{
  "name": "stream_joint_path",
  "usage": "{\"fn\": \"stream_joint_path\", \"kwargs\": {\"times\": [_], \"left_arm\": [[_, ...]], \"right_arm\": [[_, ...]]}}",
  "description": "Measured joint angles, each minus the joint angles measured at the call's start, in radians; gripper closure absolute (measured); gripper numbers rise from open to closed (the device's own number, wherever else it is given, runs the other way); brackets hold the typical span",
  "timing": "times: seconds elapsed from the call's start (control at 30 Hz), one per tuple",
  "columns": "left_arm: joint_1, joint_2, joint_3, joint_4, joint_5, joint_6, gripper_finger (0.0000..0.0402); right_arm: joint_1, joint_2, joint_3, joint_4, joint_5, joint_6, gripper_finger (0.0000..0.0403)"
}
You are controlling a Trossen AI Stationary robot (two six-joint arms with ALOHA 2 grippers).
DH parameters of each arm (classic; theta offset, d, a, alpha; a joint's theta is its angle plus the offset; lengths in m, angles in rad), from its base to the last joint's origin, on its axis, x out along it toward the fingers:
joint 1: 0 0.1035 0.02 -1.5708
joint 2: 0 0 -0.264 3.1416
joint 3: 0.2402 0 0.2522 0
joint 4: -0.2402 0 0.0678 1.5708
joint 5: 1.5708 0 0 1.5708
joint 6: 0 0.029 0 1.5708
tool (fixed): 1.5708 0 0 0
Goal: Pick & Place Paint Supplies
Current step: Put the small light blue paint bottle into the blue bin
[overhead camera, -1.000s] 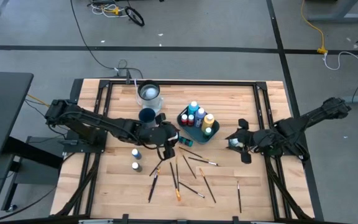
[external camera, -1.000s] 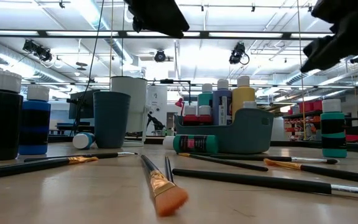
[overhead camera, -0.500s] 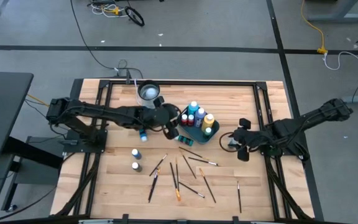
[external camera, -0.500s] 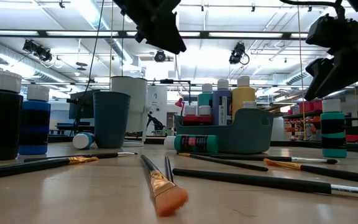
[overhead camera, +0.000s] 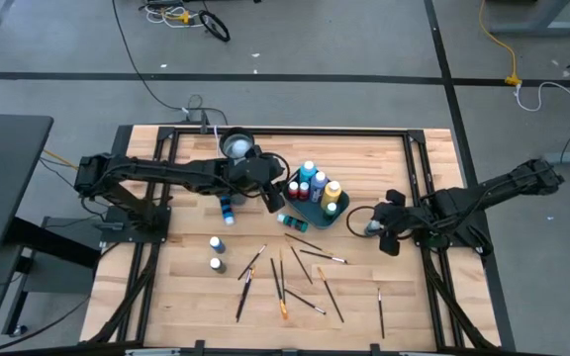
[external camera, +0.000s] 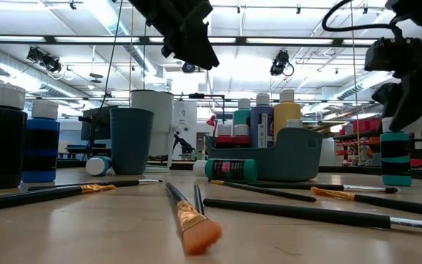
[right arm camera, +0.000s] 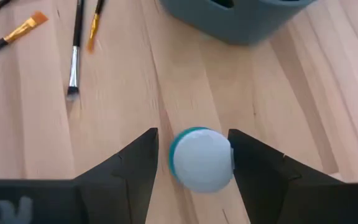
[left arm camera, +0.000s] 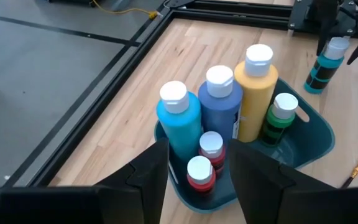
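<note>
My right gripper (right arm camera: 191,133) is open over a standing teal bottle (external camera: 395,158), right of the tray. Its fingers stand on either side of the bottle's pale cap (right arm camera: 201,159), apart from it. My left gripper (left arm camera: 197,148) is open and empty, hovering at the left side of the teal tray (overhead camera: 305,210). Several bottles (left arm camera: 229,109) stand upright in the tray. A teal bottle (overhead camera: 292,224) lies on its side in front of the tray. A blue bottle (overhead camera: 228,208) lies left of it. Several brushes (overhead camera: 295,267) lie scattered on the near half of the table.
Two bottles (overhead camera: 216,253) stand at the near left. A dark blue cup (external camera: 130,139) and a pale cup (overhead camera: 237,148) stand at the far left of the tray. There is bare wood along the table's right part and its near edge.
My left gripper moved toward the table's far edge, up to the tray's left side, and uncovered the lying blue bottle. My right gripper came down over the standing teal bottle until its fingers flank the cap.
</note>
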Motion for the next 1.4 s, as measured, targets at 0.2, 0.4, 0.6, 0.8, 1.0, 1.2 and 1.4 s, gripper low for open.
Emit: {"fn": "stream_joint_path", "kwargs": {"times": [0.2,0.4,0.6,0.8,1.0,1.2,1.4], "left_arm": [[0.000,0.000,0.000,-0.001,0.001,0.001,0.0230],[0.000,0.000,0.000,-0.001,0.001,0.037,0.0230],[0.000,0.000,0.000,-0.007,0.041,0.062,0.0230],[0.000,0.000,0.000,-0.038,0.075,0.062,0.0230],[-0.001,0.000,0.000,-0.050,0.058,0.077,0.0230],[-0.024,-0.007,0.000,-0.078,-0.123,0.108,0.0230],[-0.053,-0.072,0.002,-0.098,-0.138,0.108,0.0230]], "right_arm": [[0.000,0.016,0.000,-0.014,-0.060,0.045,0.0208],[0.000,0.044,0.001,-0.011,-0.060,0.045,0.0235],[0.000,0.063,0.001,0.045,-0.075,0.049,0.0268],[0.006,0.064,-0.002,0.385,-0.160,0.095,0.0255],[0.019,0.065,0.000,0.811,-0.132,-0.127,0.0264],[0.011,0.113,0.000,0.994,0.281,-0.345,0.0257],[-0.050,0.255,0.019,0.996,0.213,-0.279,0.0263]]}}
